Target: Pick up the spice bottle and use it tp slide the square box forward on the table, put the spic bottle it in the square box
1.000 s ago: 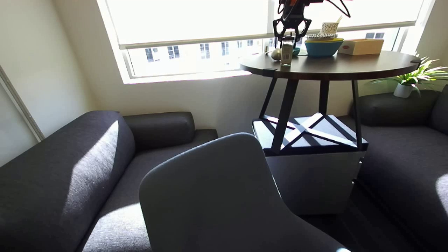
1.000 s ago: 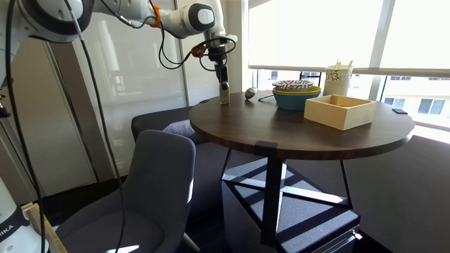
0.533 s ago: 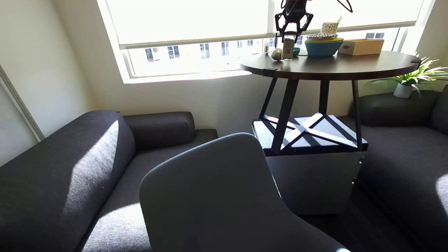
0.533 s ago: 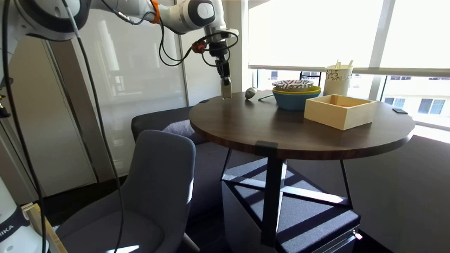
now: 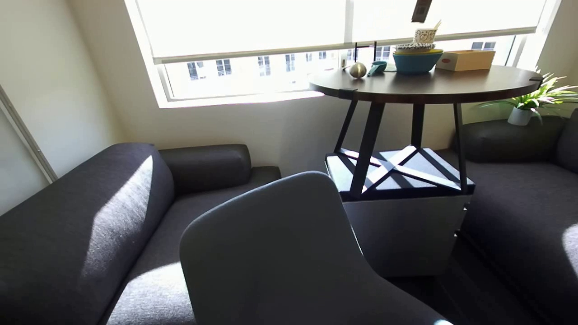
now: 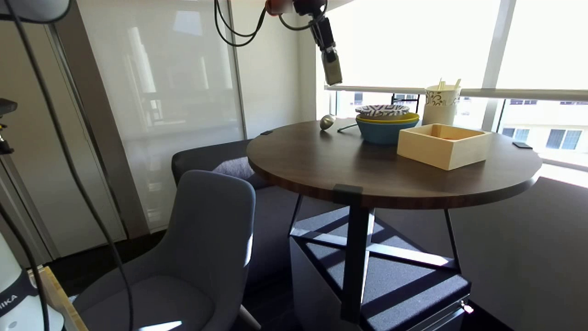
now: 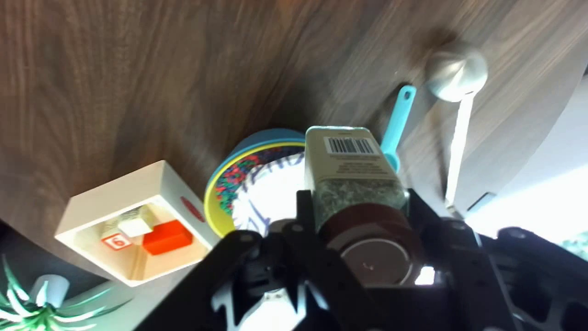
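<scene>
My gripper (image 7: 358, 202) is shut on the spice bottle (image 7: 351, 161), with a finger on each side just below its dark red cap. In an exterior view, the gripper (image 6: 329, 54) holds the bottle (image 6: 332, 70) tilted, well above the table (image 6: 349, 165). In an exterior view only the bottle's lower part (image 5: 421, 11) shows at the top edge; the gripper is out of view there. The tan square box (image 6: 427, 149) sits on the table, right of the blue bowl; it also shows in the wrist view (image 7: 115, 193), holding a red block and small pale cubes.
The blue bowl (image 6: 383, 133) with a yellow bowl and patterned dish stacked in it stands beside the box. A patterned cup (image 6: 441, 103) with sticks stands behind. A metal ladle (image 7: 457, 73) and teal spoon (image 7: 398, 119) lie on the table. A grey chair (image 6: 206, 220) stands in front.
The bottle, first standing on the table in the gripper, has been lifted high and moved towards the bowls and box. It has tilted. The box and other items have not moved.
</scene>
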Controlling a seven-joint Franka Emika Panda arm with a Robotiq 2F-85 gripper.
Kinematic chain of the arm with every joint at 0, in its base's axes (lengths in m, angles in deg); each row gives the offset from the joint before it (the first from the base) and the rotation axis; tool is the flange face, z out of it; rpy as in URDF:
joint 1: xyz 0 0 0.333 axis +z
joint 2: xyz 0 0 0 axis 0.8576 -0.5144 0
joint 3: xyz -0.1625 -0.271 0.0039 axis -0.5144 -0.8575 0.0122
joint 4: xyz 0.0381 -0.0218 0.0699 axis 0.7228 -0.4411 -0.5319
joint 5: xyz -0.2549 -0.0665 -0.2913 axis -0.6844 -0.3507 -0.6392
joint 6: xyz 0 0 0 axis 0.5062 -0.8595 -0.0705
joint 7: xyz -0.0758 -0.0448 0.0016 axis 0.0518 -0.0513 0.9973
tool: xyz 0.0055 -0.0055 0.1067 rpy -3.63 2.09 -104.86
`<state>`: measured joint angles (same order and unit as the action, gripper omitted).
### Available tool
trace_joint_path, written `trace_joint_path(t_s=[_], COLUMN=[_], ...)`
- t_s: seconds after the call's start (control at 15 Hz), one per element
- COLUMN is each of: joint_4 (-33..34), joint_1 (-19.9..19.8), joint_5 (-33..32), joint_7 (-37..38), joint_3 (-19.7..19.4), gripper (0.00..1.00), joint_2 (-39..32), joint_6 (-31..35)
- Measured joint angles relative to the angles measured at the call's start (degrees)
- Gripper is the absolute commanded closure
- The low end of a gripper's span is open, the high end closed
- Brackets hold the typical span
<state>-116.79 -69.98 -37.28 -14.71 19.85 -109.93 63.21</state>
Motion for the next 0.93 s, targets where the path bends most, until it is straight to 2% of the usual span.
trace_joint_path(t_s=[0.07, 0.27, 0.33, 0.53, 0.67, 0.93], joint_4=[-0.6, -3.1, -3.6, -3.7, -2.4, 3.1], joint_1=[-1.3, -3.3, -3.2, -2.9, -3.7, -8.5], joint_5=[0.7, 2.5, 2.6, 2.3, 2.0, 2.0], joint_7=[0.7, 1.1, 1.4, 1.9, 2.5, 0.1], joint_3=[-0.7, -1.2, -1.1, -1.1, -2.5, -5.3], gripper=[0.51, 0.51, 0.76, 0.76, 0.76, 0.76], joint_2=[0.7, 2.7, 3.1, 2.7, 1.0, -5.3], joint_6=[0.1, 1.5, 1.7, 2.3, 3.2, 1.8])
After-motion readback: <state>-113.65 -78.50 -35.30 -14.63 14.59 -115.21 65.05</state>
